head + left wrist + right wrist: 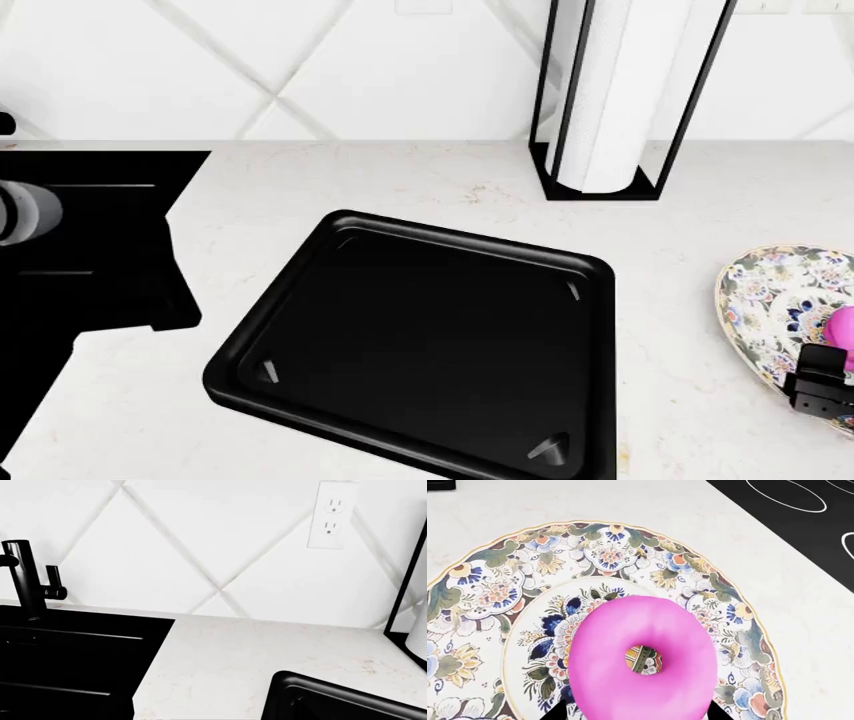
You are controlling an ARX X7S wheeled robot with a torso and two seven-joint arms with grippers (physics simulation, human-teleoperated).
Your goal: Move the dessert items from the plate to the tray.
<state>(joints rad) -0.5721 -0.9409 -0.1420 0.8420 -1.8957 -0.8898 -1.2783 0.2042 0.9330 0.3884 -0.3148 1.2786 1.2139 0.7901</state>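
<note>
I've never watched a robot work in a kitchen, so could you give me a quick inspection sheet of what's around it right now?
Surface: pale speckled countertop.
Job's things: pink donut lies on the floral plate; black tray holds nothing; cupcake not seen.
Clutter: paper towel roll upright in a black holder.
Pincers: right pincer is around the donut, dark fingers at both sides, closure unclear; left pincer partly in view, empty.
Cables: nothing seen.
Surroundings: black sink with black faucet, white diamond-tiled wall, wall outlet, black cooktop near the plate.
</note>
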